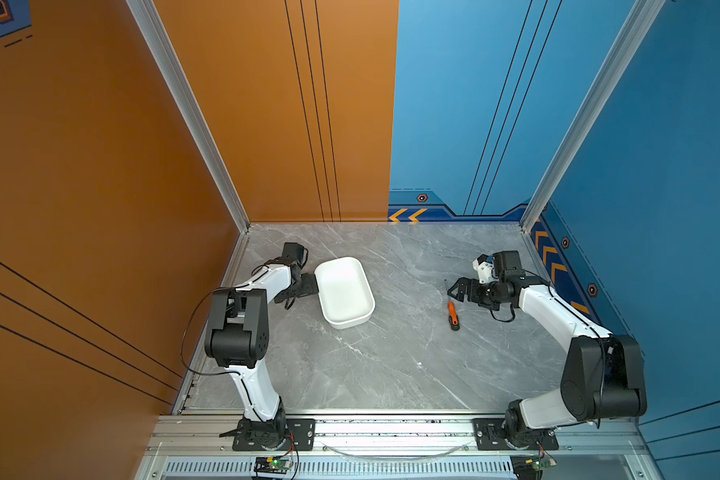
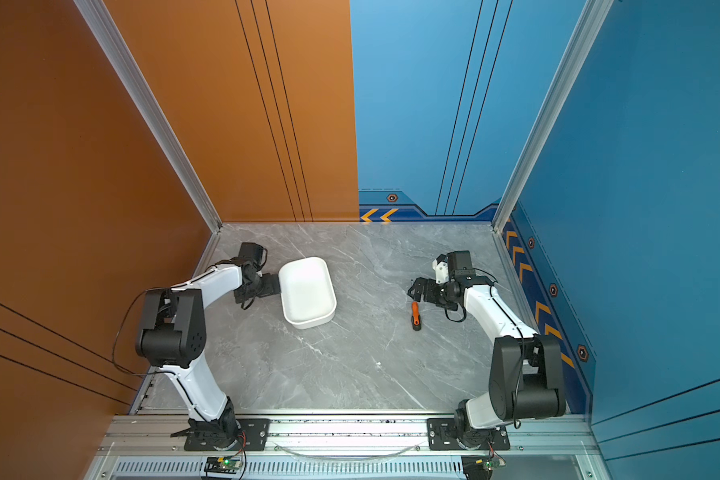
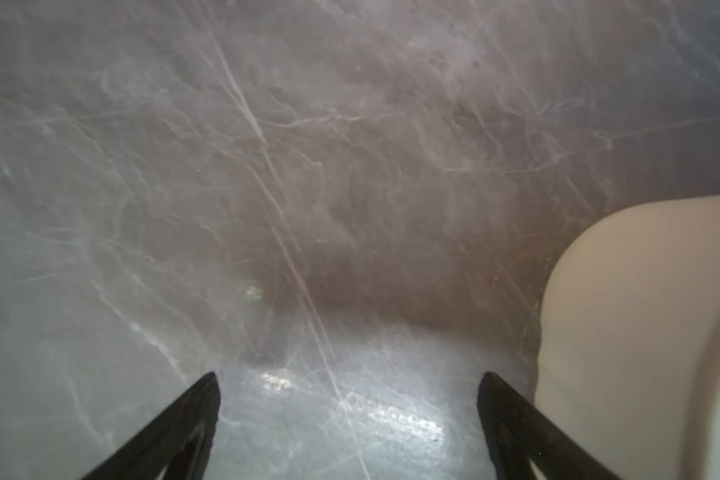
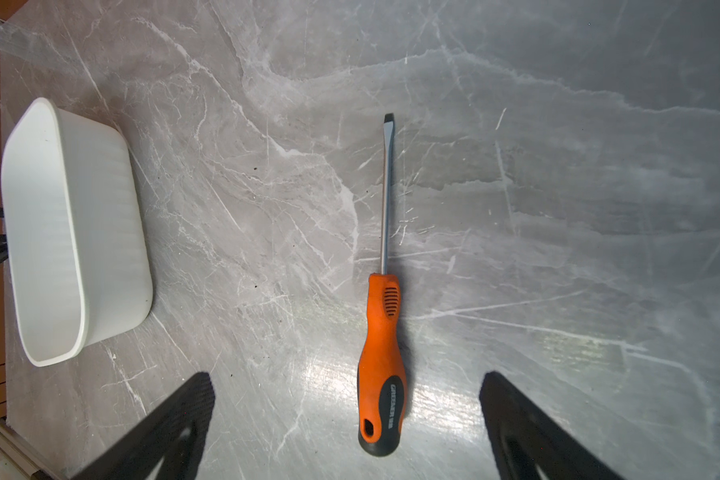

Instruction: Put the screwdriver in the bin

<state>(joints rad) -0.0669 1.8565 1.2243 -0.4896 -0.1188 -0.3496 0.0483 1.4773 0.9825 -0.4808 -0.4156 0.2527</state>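
Leftmost, my left pincer (image 3: 348, 424) sits low over the gray marble tabletop (image 1: 391, 365) with its two black fingers (image 3: 184, 419) spread wide and nothing between them; in both top views it lies just beside the left wall of the bin (image 1: 343, 292), and in the left wrist view one rounded corner of that bin (image 3: 641, 332) shows close beside one finger. That white tub stands upright on the left half of the tabletop (image 2: 350, 365), its inside bare in both top views (image 2: 307, 291). Well to its right, the screwdriver (image 1: 452, 314) lies flat on the marble, orange-and-black handle toward the near edge and thin shaft pointing far. My right pincer (image 1: 454, 289) hovers just above the shaft end, its fingers gaping wide and gripping nothing; in the right wrist view the screwdriver (image 4: 383, 365) lies between the two finger tips (image 4: 184, 419), handle end nearest them, touching neither, with the bin (image 4: 71, 232) well apart.
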